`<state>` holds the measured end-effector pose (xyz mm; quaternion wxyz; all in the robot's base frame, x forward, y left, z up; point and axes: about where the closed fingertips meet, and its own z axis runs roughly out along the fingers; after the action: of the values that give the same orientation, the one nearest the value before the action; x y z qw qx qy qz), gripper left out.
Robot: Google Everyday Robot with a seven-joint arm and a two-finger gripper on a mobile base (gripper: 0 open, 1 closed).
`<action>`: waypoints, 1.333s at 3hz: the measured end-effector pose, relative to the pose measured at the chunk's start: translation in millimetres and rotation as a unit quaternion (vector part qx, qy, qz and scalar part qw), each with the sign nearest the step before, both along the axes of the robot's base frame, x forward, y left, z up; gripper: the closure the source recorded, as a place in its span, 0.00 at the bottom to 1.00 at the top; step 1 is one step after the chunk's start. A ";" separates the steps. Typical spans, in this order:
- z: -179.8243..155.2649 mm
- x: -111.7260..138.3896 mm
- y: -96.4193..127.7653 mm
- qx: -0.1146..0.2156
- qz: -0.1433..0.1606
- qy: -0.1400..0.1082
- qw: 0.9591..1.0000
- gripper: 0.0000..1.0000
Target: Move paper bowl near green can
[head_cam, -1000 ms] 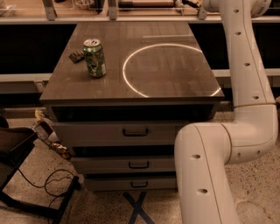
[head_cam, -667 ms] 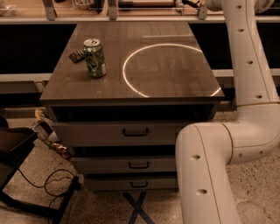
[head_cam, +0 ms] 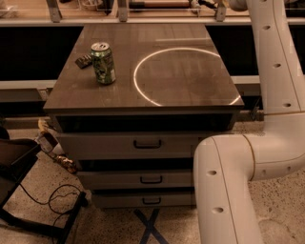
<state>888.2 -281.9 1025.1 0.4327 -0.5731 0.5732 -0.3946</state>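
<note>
Locate green can (head_cam: 103, 63) upright on table (head_cam: 181, 81), left side, well apart from arm (head_cam: 274, 71) at right. Expect gripper beyond top edge; state cannot be told. Note no paper bowl in view.

the green can (head_cam: 103, 63) stands upright on the left front part of the table top (head_cam: 86, 97). a small dark flat object (head_cam: 84, 60) lies just beside the can, on its left. a thin bright ring (head_cam: 137, 85) marks the table surface to the right of the can, apart from it. the white arm (head_cam: 276, 71) rises along the right side. the gripper (head_cam: 208, 4) sits at the top edge, beyond the table's far edge, largely cut off. three drawers (head_cam: 147, 144) are stacked below the top.
</note>
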 end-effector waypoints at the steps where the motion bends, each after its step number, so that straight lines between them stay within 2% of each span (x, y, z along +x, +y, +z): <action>1: 4.9 -13.8 0.1 -0.019 -0.002 0.008 1.000 1.00; 2: 4.6 -13.8 0.3 -0.019 -0.002 0.009 1.000 1.00; 3: 10.0 -21.0 8.0 -0.012 0.002 0.022 1.000 1.00; 4: 16.8 -31.2 17.0 -0.008 0.004 0.045 0.999 1.00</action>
<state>856.9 -264.9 1041.9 0.4030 -0.5959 0.5867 -0.3717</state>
